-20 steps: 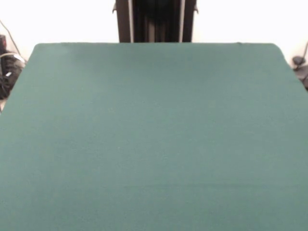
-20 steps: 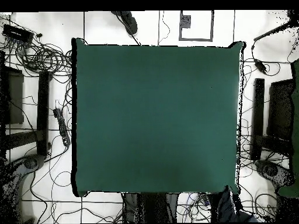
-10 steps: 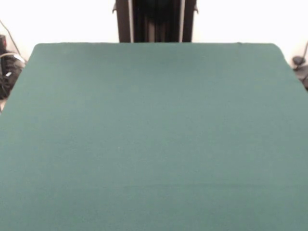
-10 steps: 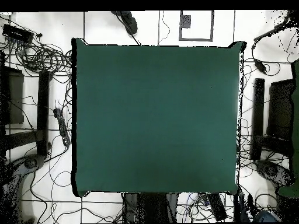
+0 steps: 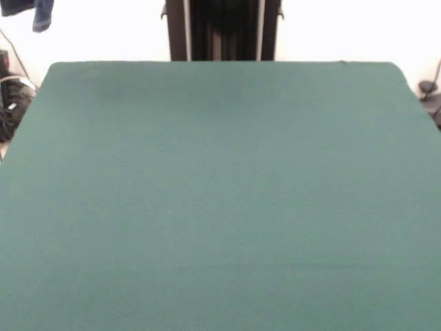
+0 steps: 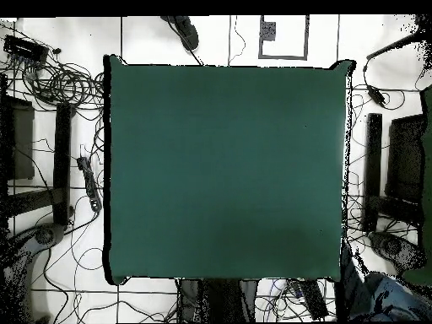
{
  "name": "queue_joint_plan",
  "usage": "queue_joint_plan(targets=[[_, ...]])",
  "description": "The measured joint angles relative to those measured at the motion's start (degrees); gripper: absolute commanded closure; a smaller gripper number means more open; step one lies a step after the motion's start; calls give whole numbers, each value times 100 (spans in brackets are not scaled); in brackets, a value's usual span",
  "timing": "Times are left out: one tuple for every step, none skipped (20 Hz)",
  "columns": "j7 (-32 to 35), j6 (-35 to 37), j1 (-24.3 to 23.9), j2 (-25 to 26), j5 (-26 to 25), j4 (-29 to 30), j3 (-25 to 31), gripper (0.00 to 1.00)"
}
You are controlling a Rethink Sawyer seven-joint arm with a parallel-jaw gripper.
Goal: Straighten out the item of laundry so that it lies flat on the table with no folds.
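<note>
The green table (image 5: 220,193) has nothing lying on it in either view; it also shows in the overhead view (image 6: 228,169). A piece of dark blue denim cloth (image 5: 29,9), apparently the item of laundry, hangs at the front view's top left edge, beyond the table's far left corner and off the table. In the overhead view a blue shape (image 6: 384,299) shows past the table's bottom right corner; I cannot tell whether it is the cloth or a person. No gripper and no arm show in either view.
The robot's black pedestal (image 5: 222,31) stands behind the table's far edge, and its base (image 6: 221,299) shows at the overhead view's bottom. Cables (image 6: 59,84) and black stands (image 6: 371,173) lie on the white floor round the table.
The dark blue cloth has come into the front view at the top left edge. The blue shape at the overhead view's bottom right has grown and spread to the right.
</note>
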Motion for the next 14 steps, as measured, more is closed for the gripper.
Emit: queue_joint_plan(targets=[[0,-57,-22,5,19,54,7,100],[0,-147,-67,14,54,147,22,100],[0,-200,-91,17,67,195,31,100],[0,-253,-114,19,80,243,41,100],[0,-357,-160,21,96,340,70,100],[0,-391,-173,21,99,369,80,100],[0,-458,-197,22,104,423,99,100],[0,-610,-242,22,110,547,143,100],[0,-671,-255,24,112,593,155,100],[0,-731,-267,25,114,639,167,100],[0,-832,-284,27,112,730,186,100],[0,-883,-292,30,113,775,193,100],[-1,-968,-314,34,120,852,210,100],[-1,-996,-327,35,129,885,218,100]])
